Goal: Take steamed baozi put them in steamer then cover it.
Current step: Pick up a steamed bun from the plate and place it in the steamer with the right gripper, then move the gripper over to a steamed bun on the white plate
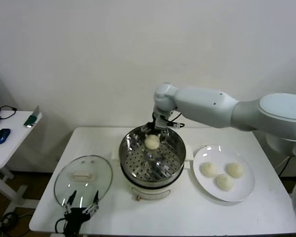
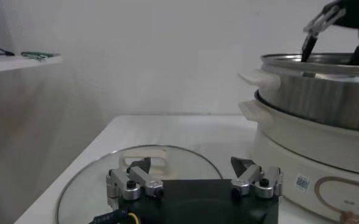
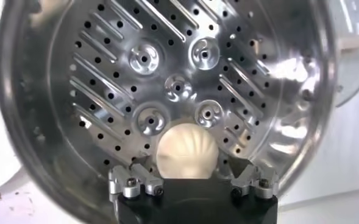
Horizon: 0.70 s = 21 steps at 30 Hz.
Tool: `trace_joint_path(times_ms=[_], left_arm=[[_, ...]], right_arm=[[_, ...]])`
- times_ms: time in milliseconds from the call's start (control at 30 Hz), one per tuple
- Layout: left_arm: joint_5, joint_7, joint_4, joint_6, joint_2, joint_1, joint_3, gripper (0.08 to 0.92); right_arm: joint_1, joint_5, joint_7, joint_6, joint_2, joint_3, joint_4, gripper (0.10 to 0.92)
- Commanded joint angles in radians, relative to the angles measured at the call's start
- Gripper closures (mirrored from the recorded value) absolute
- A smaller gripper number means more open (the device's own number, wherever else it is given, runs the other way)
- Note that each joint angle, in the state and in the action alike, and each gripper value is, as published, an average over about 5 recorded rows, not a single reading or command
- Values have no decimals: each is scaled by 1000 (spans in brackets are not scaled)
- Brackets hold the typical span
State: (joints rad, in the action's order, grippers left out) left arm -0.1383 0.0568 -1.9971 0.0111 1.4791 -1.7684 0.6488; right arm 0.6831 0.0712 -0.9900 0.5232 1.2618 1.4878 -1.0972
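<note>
While the right claw (image 1: 154, 134) hangs just inside the far rim of the steamer (image 1: 129, 148), its fingers (image 3: 132, 182) are seen spread wide to either side of one bun (image 3: 186, 153), which sits on the holed floor directly below and between them. From the wrist view a gap seems to be left on both sides of the bun, so it is judged to be released, or very nearly so, though contact at the fingertips cannot be ruled out.

To finish this step well, the claw should be kept fully spread and lifted straight up until the fingertips are above the steel rim; any sideways drift would roll the soft bun or knock a finger against the wall close behind the claw. Only then should the arm be swung to its right, where three more buns (image 1: 222, 175) wait on the white plate (image 1: 205, 184) well apart from the claw. These would best be set on the bare floor nearer the robot, so that the first bun is not crowded.

Far off at the near left, the left claw (image 1: 82, 207) is parked with its fingers apart just before the glass lid (image 1: 102, 173), which lies flat on the table (image 1: 266, 212) beside the steamer.
</note>
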Motion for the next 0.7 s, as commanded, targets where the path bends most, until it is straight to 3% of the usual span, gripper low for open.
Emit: trace_joint_path(times_ms=[33,200,400,700], left_arm=[[1,0,-2,1,1,-2,0,177],[3,1,-7,4,-1,2,-3,177],[-1,3,-6,6,-4,13,-5,177],[-6,3,-3,5,-9,19,0,177]], right_arm=[[288,602,-109,-261,-239,205,-137,202],[390,611,-94,-484,-440,353,-244,203],[318,554,-25,-639,-641,423,-365,203],[100,469,67,-755,-711,314,-379,203]])
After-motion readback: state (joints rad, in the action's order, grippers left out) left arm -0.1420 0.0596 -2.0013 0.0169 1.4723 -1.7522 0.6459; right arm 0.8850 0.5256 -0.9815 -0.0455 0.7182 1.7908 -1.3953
